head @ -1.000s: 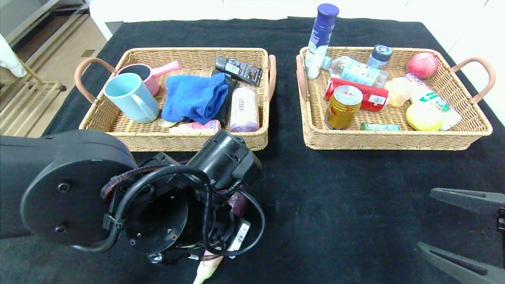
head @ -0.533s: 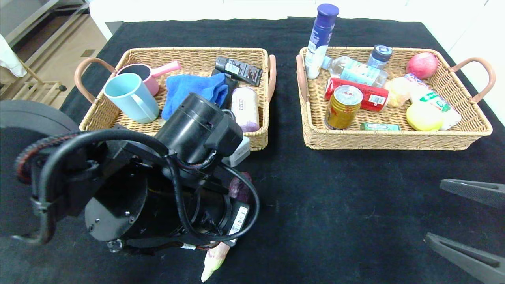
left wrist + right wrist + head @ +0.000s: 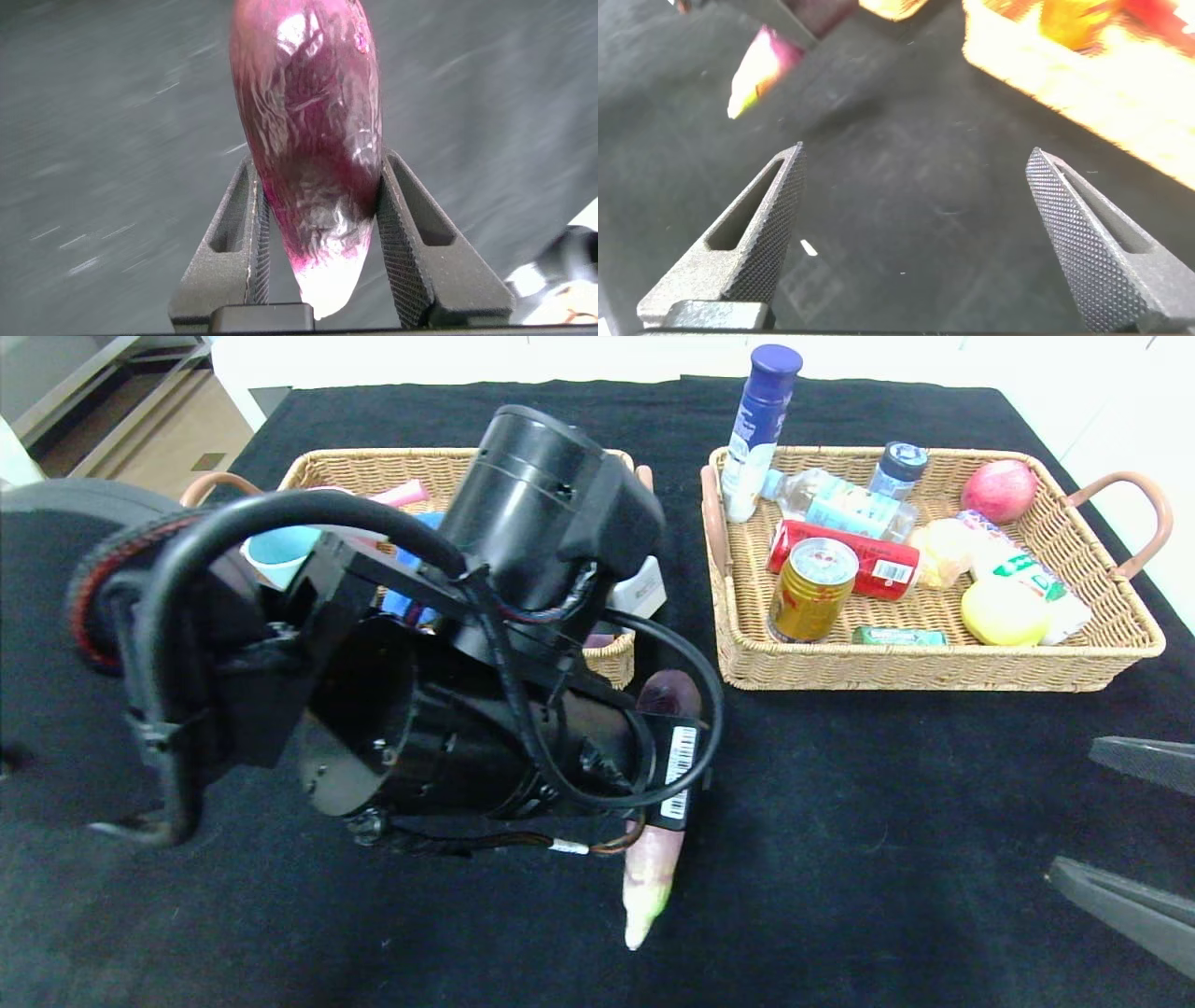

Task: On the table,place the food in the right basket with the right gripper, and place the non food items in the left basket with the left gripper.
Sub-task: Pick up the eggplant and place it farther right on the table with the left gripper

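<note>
We saw left gripper (image 3: 316, 252) clamped on purple eggplant (image 3: 313, 140), held above table (image 3: 840, 821) before left basket (image 3: 611, 663). Barcode sticker (image 3: 680, 771) beside it, unreadable. Right gripper (image 3: 924, 243) spread wide, holding nothing.

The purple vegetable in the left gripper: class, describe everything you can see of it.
The purple vegetable is long and tapered, glossy purple fading to a pale whitish-green tip, apparently wrapped in clear film. The left gripper is shut on it, one finger on each side. In the head view it hangs tip-down above the black tablecloth, between the two baskets, partly hidden by the arm.
</note>
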Action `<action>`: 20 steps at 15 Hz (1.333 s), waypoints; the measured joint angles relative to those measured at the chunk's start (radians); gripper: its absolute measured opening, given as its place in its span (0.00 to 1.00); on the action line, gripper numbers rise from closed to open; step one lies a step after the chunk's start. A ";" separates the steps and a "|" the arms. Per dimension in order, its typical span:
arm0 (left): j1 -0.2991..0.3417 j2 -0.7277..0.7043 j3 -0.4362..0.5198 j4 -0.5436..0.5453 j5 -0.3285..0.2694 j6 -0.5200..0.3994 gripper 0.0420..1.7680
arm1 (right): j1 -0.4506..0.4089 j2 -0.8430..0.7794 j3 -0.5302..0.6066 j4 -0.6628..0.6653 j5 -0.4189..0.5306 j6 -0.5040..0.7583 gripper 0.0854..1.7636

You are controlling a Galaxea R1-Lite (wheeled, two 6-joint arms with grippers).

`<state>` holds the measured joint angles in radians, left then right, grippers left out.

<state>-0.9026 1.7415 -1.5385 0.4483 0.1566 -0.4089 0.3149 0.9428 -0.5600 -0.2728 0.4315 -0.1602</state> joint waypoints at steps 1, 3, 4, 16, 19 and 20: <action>-0.017 0.027 -0.035 -0.002 0.003 -0.020 0.41 | -0.001 -0.009 -0.016 0.019 -0.008 0.001 0.97; -0.042 0.089 -0.118 -0.010 0.007 -0.035 0.41 | -0.013 -0.023 -0.039 0.034 -0.016 0.008 0.97; -0.054 0.120 -0.154 -0.012 0.007 -0.037 0.41 | -0.016 -0.029 -0.047 0.035 -0.016 0.012 0.97; -0.107 0.366 -0.311 -0.073 0.012 -0.054 0.41 | -0.044 -0.044 -0.079 0.083 -0.021 0.015 0.97; -0.107 0.376 -0.309 -0.074 0.014 -0.056 0.41 | -0.045 -0.033 -0.077 0.083 -0.020 0.016 0.97; -0.107 0.380 -0.309 -0.075 0.014 -0.056 0.41 | -0.045 -0.032 -0.076 0.082 -0.021 0.016 0.97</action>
<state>-1.0091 2.1211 -1.8477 0.3736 0.1706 -0.4647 0.2698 0.9111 -0.6364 -0.1904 0.4106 -0.1443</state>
